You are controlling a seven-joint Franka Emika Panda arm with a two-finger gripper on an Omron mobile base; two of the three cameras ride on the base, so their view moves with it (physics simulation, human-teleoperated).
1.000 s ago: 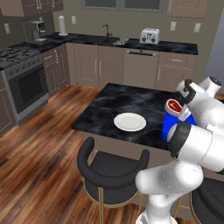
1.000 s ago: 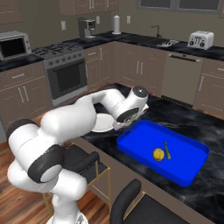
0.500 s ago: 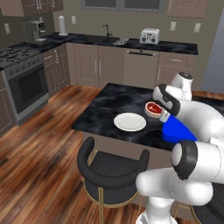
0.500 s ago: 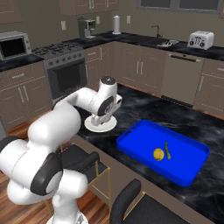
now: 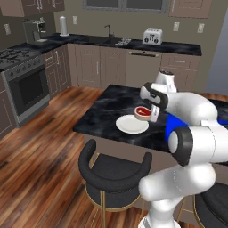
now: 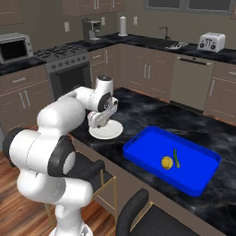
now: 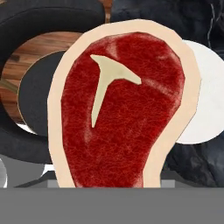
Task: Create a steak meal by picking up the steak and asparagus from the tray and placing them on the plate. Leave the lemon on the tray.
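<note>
Steak (image 5: 143, 112) between fingers, above plate (image 5: 132, 124)

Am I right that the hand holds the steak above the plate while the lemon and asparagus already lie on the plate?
Not quite. The lemon and asparagus lie on the blue tray, as the right base view shows. The hand does hold the steak above the plate.

Home kitchen, rendered. Evidence: gas stove w/ oven (image 5: 27, 84) at left, microwave (image 6: 14, 46) beside it, coffee maker (image 5: 34, 31), paper towel roll (image 5: 64, 25), sink w/ faucet (image 5: 108, 36), toaster (image 5: 152, 36) and dishwasher (image 5: 142, 69) along back wall. Brown cabinets (image 5: 87, 67), black marble island counter (image 5: 107, 109), wood floor (image 5: 40, 151), black bar stool (image 5: 113, 171).
</note>
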